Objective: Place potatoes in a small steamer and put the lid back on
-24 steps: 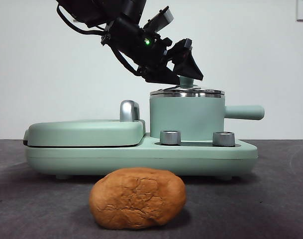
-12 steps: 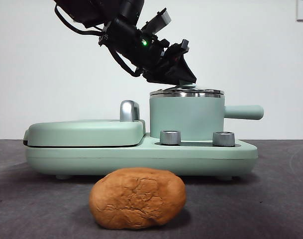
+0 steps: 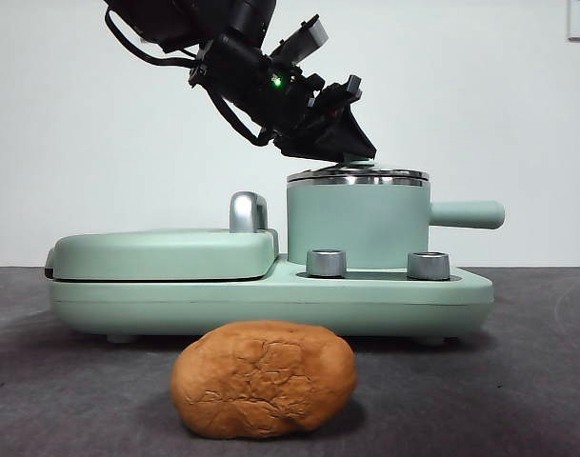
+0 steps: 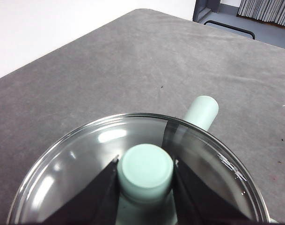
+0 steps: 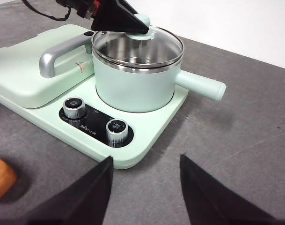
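The grey table (image 3: 547,381) carries a long mint-green cooker base (image 3: 270,300), standing back from the front edge, with a flat griddle cover (image 3: 161,252) on one half and two steel dials (image 5: 95,117) along its front. On the other half stands the small steamer (image 3: 358,224), a mint-green pot with a shiny steel rim and a straight side handle (image 3: 469,214) pointing away from the griddle cover. The lid (image 5: 138,43) sits flat on the pot's rim; the front view shows it only as a thin steel band, while the right wrist view looks down through its clear glass into the bare steel inside of the pot. The potato (image 3: 263,378) lies on the table in front of the cooker base, near the front edge and apart from the base; the front view shows all of its cracked orange-brown skin, the right wrist view catches only a sliver of it at the picture's side, and the left wrist view does not show it at all. The left gripper (image 4: 145,174) reaches down at a slant over the pot, and its own view shows what the front view hides: its two black jaws pressed against opposite sides of the lid's mint-green knob (image 4: 145,169), clasping it. The right gripper (image 5: 146,185) hangs over the table in front of the cooker base with its jaws partly open and nothing between them.
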Available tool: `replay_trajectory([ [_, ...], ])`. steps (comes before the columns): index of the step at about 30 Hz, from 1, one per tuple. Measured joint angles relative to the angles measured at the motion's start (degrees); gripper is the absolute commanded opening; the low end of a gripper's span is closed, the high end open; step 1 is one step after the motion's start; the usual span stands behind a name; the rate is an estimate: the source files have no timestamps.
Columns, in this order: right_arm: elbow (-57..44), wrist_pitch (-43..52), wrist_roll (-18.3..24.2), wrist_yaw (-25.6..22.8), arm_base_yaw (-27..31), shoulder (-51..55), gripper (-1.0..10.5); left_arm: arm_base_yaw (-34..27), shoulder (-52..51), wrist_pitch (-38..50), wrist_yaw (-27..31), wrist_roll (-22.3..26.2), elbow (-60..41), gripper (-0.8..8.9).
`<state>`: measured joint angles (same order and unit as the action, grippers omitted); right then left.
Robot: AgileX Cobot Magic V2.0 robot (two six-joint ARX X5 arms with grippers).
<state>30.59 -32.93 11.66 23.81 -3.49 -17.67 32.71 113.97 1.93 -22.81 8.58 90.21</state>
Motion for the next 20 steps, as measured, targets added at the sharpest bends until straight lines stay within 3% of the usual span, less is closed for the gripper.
replay_trajectory([
  [12,0.0,0.0,0.0,0.0,0.0,0.0,2.3,0.2,-1.2,-1.5,0.5,2.3,0.3,0.15],
  [20,0.0,0.0,0.0,0.0,0.0,0.0,2.3,0.0,-8.8,-2.2,1.0,2.6,0.3,0.15],
])
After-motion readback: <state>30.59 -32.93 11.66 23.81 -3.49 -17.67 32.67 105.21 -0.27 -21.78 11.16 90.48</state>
